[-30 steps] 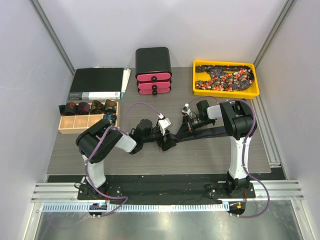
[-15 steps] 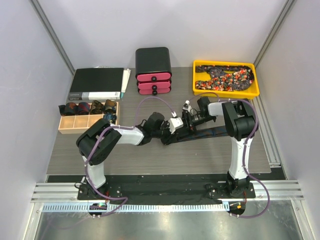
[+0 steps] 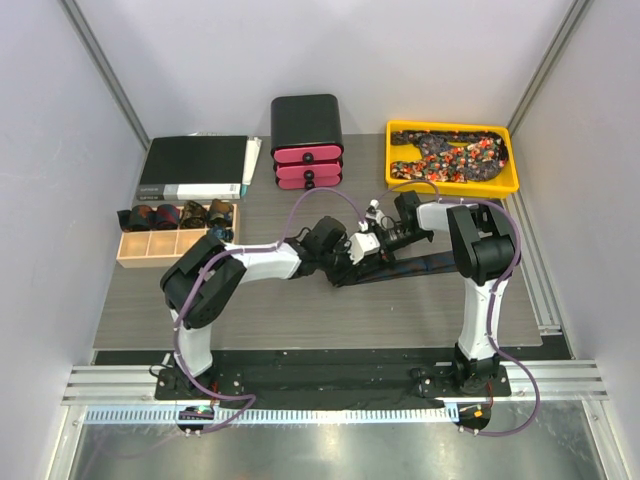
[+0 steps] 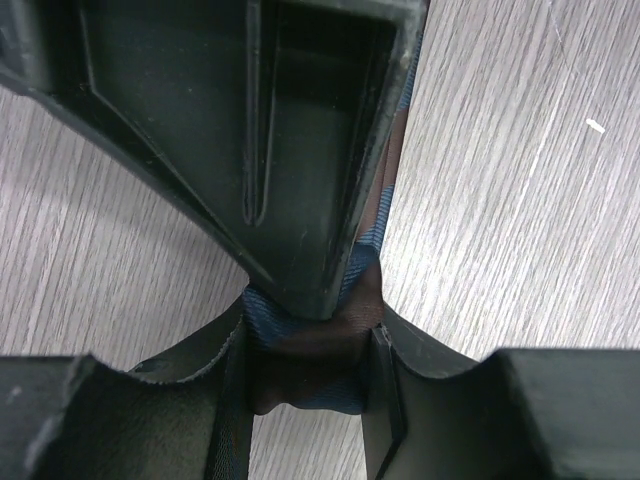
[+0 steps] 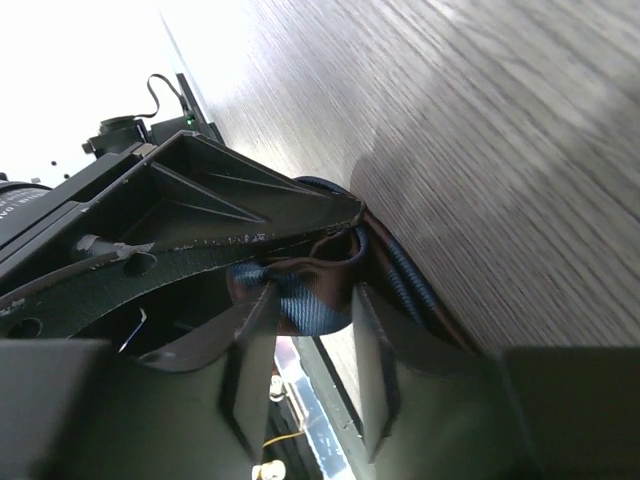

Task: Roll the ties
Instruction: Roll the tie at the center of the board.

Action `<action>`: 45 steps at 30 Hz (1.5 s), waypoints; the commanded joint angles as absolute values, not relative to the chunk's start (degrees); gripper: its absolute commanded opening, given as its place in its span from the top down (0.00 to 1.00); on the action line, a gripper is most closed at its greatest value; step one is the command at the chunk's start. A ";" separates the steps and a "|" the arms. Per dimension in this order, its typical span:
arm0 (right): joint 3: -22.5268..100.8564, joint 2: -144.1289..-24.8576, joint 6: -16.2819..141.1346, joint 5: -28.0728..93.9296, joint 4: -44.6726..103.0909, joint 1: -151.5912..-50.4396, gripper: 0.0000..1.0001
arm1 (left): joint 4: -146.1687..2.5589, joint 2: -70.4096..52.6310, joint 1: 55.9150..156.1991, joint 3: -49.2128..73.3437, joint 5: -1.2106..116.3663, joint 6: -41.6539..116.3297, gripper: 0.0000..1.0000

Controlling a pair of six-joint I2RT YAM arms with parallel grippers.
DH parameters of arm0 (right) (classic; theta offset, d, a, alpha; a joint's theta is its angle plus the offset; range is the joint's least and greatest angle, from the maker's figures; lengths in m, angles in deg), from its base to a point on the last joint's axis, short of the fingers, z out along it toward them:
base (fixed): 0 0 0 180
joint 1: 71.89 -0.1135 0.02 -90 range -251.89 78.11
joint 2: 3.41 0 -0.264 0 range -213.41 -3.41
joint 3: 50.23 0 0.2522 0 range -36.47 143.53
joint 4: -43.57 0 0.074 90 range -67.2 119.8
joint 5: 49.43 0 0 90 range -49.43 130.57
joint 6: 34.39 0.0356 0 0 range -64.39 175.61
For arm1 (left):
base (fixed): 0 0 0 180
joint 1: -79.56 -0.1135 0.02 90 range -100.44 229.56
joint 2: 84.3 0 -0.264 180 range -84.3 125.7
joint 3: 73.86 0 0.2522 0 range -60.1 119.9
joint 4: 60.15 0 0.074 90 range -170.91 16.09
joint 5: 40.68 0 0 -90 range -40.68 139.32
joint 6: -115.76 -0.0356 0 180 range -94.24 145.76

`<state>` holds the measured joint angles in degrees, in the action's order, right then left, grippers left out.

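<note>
Far L: finished coils point(image 3: 176, 214) in wooden tray point(image 3: 160, 246), same as 1 s ago.

Next right: L arm point(image 3: 265, 262) still stretched across counter point(image 3: 300, 310), wrist turned but hardly shifted, still just beside the R wrist.

L jaws: nearly closed, pinching a bunched fold of dark tie point(image 4: 310, 350); blue-brown stripe visible in L wrist cam.

Same spot, R jaws: opened from shut to a small gap, blue fabric of that fold filling it. Fingers of the 2 grippers interleaved, touching or v. close; can't tell which.

Little or no shift at R arm point(image 3: 480, 250) over the same 1 s.

Rest of dark tie: flat on counter, running right as a strip beneath R arm.

Reads as near end held at the R hold, i.e. 1st turn of the roll being started. No coil formed yet, so early in this tie. Likely needs a handover or regrip next w/o letting the fold spring open.

Far R: speckled tie point(image 3: 450, 155) heaped in yellow tray point(image 3: 453, 187), not yet rolled.
</note>
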<state>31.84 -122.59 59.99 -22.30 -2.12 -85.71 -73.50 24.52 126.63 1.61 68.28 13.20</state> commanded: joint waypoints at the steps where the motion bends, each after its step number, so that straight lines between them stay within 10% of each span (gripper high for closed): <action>1: 32.96 -121.62 57.20 -22.28 -3.51 -86.92 0.69 | -84.72 30.05 126.84 0.01 63.38 12.14 0.67; 8: 33.32 -126.10 55.88 -19.37 -3.33 -85.69 0.99 | -79.38 26.29 125.97 -3.67 64.86 14.15 0.46; 12: 33.23 -129.00 55.88 -18.76 -2.54 -84.99 0.99 | -66.06 21.11 122.20 -10.08 71.01 19.84 0.29; 24: 32.44 -132.00 55.88 -18.58 0.01 -84.98 0.99 | -27.86 26.00 121.48 -19.59 80.69 30.33 0.17; 33: 34.28 -128.32 57.28 -18.67 -0.25 -84.81 0.92 | -49.44 25.40 123.50 -14.66 75.50 18.14 0.70; 40: 39.82 -122.43 55.88 -19.28 -10.25 -82.35 0.53 | -64.39 22.67 125.08 -13.62 73.76 10.13 0.78; 45: 37.72 -118.56 53.32 -20.86 -14.41 -82.00 0.48 | -70.12 24.51 126.67 -10.11 69.10 8.18 0.78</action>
<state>38.05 -124.34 55.84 -21.54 -9.70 -82.54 -53.13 21.70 125.25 -11.13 74.51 12.57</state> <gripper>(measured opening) 0.513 0.376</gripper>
